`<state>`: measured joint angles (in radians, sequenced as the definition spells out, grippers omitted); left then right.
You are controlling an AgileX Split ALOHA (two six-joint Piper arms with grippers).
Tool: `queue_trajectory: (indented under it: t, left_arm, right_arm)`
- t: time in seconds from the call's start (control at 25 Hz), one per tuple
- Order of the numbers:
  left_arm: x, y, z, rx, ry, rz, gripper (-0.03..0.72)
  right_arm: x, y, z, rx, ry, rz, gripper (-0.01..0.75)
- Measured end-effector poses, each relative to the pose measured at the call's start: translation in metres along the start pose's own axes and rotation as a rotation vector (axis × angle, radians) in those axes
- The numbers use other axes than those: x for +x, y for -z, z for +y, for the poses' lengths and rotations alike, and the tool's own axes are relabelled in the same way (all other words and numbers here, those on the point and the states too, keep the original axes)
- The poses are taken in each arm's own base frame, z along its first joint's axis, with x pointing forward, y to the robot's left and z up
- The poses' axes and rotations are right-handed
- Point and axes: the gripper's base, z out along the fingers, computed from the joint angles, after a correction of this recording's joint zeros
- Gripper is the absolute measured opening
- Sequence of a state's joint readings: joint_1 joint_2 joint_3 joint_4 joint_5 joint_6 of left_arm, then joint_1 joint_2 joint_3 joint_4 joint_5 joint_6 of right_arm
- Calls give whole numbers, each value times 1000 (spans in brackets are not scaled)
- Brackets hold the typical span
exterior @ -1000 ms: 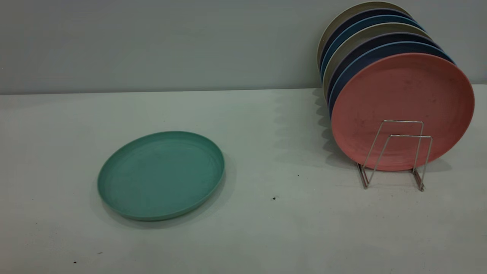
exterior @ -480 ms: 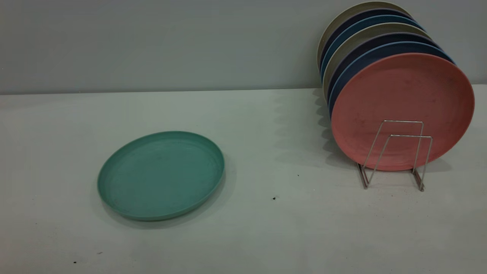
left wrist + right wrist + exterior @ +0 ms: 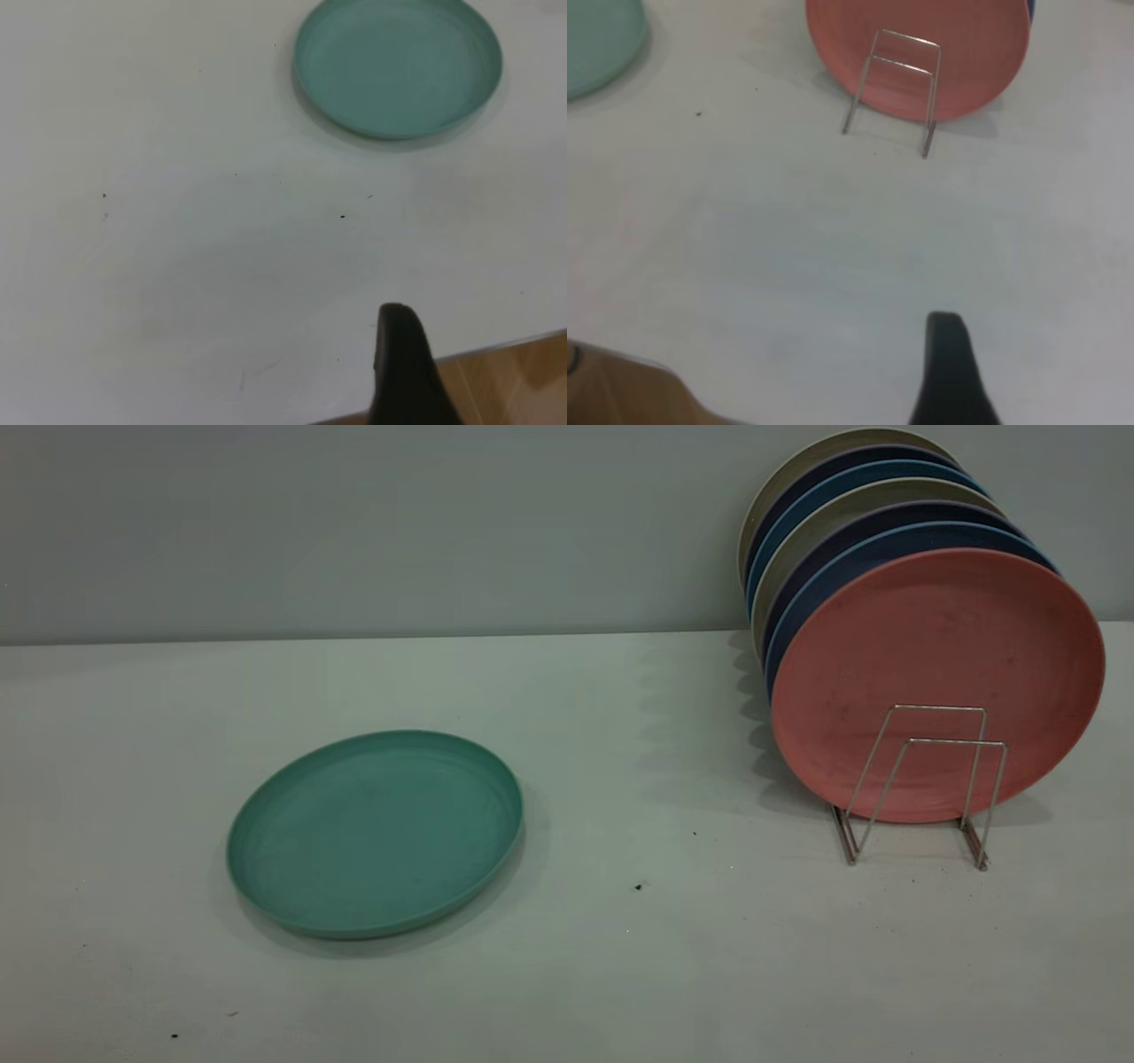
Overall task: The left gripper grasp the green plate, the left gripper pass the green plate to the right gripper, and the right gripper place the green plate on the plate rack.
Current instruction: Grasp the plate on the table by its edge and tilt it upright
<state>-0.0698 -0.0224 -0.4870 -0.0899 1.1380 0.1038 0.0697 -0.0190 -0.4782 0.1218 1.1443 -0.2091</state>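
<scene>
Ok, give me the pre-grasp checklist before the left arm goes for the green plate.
1. Green plate lying flat on the table, nothing on it: ok.
2. Left gripper away from the plate, near the table edge: ok.
3. Left fingers open enough for the rim: cannot tell.
4. Plate rack front loops free, in front of the pink plate: ok.
5. Right gripper facing the rack, well short of it: ok.

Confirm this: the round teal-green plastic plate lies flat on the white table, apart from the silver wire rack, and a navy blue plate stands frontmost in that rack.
One detail is wrong. The frontmost plate is the salmon-pink round plate, not navy; the exterior view shows it. The round teal-green plastic plate does lie flat on the white table, apart from the silver wire rack.
</scene>
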Motion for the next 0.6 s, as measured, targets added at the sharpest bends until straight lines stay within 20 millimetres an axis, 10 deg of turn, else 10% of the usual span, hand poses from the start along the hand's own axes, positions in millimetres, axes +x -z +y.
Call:
queue_trajectory:
  t: [0.6]
  left_arm:
    - [-23,2,0,3,24,-163,468]
  right_arm:
    - [-19,6,-2,19,-2,-134,469]
